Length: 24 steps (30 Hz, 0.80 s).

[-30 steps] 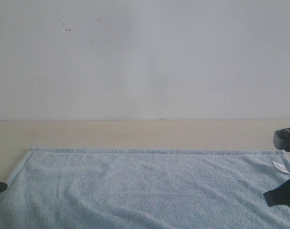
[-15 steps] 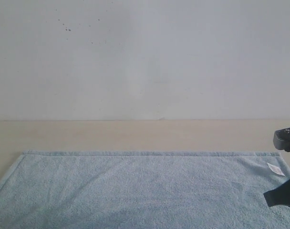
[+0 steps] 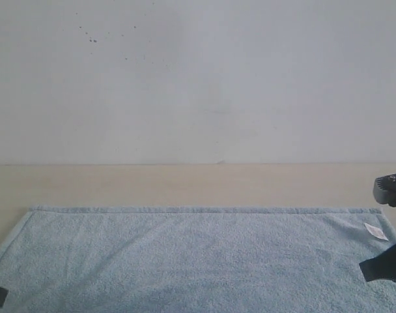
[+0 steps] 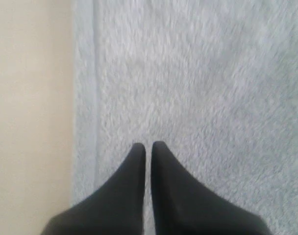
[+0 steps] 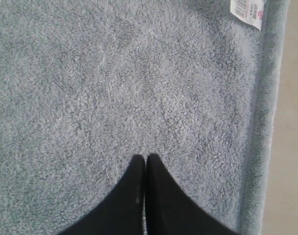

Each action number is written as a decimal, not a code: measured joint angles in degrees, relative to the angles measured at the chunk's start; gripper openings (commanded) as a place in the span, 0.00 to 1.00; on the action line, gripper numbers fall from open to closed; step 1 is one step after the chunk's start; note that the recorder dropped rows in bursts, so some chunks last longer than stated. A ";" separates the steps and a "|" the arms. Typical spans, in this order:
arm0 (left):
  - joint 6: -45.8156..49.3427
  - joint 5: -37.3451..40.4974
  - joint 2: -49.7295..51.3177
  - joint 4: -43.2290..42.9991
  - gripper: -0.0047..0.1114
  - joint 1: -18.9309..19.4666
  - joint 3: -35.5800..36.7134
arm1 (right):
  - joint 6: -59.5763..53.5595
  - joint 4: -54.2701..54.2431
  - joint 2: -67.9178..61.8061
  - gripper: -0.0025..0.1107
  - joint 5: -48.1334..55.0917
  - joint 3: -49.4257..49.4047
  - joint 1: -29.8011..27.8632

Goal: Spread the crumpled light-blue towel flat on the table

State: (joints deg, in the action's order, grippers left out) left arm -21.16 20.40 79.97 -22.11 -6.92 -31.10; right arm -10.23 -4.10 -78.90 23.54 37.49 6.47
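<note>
My left gripper [image 4: 146, 147] sits over the towel [image 3: 198, 261] near its eight o'clock edge, jaws pressed together with no cloth between them. The towel lies nearly flat on the table [image 3: 185, 186], with faint creases toward seven. I'd smooth outward lightly, never dragging. My right gripper [image 5: 145, 157], likewise closed and empty, hovers at four o'clock, near the tag [image 3: 376, 230].

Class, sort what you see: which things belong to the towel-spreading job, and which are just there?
Belong to the job: light-blue towel, table, left gripper, right gripper.
Just there: white speckled wall.
</note>
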 measured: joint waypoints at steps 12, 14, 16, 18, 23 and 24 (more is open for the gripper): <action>0.00 -2.77 -23.30 0.09 0.07 0.00 -0.71 | -6.52 -5.54 15.66 0.02 -3.76 0.00 4.64; 0.12 -2.78 -27.28 0.88 0.07 0.00 -0.30 | -7.53 -5.80 21.47 0.02 -5.04 -0.11 5.79; 0.22 -3.02 -31.91 1.25 0.07 0.00 1.09 | -7.77 -6.08 28.00 0.02 -6.26 -1.18 7.01; 0.22 -3.12 -36.77 1.50 0.07 -0.10 2.68 | -7.91 -7.02 33.99 0.02 -6.53 -2.45 7.90; 0.22 -3.39 -52.70 1.60 0.07 -0.10 7.16 | -7.75 -10.88 53.62 0.02 -4.23 -8.46 9.97; 0.22 -3.39 -57.81 2.61 0.07 -0.10 8.22 | -7.53 -11.61 59.25 0.02 -3.09 -10.38 10.10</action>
State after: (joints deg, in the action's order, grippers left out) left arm -20.95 17.01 22.16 -19.50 -7.02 -22.88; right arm -17.75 -15.72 -19.64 20.45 27.11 16.57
